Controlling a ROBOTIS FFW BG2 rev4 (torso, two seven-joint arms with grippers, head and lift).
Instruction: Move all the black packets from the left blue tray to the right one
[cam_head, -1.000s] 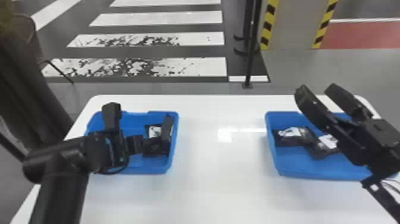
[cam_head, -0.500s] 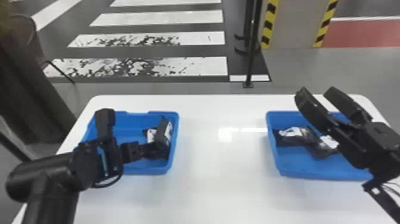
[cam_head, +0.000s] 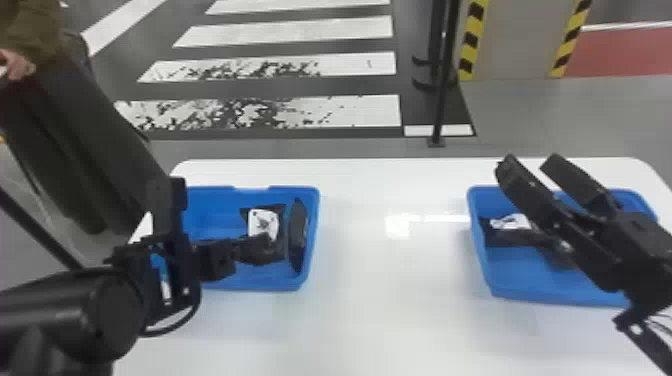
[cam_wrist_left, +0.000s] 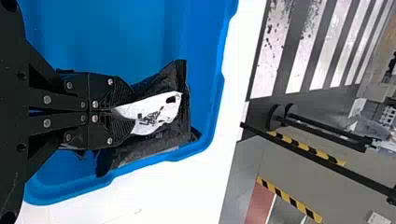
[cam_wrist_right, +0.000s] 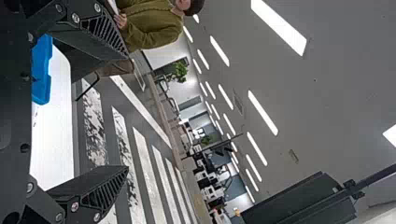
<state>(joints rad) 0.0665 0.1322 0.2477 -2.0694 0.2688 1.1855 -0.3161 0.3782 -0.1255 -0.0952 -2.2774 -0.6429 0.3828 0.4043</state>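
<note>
The grasp seems in hand: inside the left blue plastic tray (cam_head: 250, 284), the black left gripper (cam_wrist_left: 132, 111) clamps a flat, white-labelled black packet (cam_wrist_left: 161, 108); next, lift clear. Right of that tray, the black right gripper's (cam_head: 528, 163) jaws are apart.

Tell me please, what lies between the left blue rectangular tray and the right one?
In the head view, white tabletop with glare lies between the left tray and the right tray.

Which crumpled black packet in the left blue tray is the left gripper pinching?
The packet with the white label: the label runs between the closed fingertips of the left gripper. The other black packet lies beside it, against the tray's wall.
</note>
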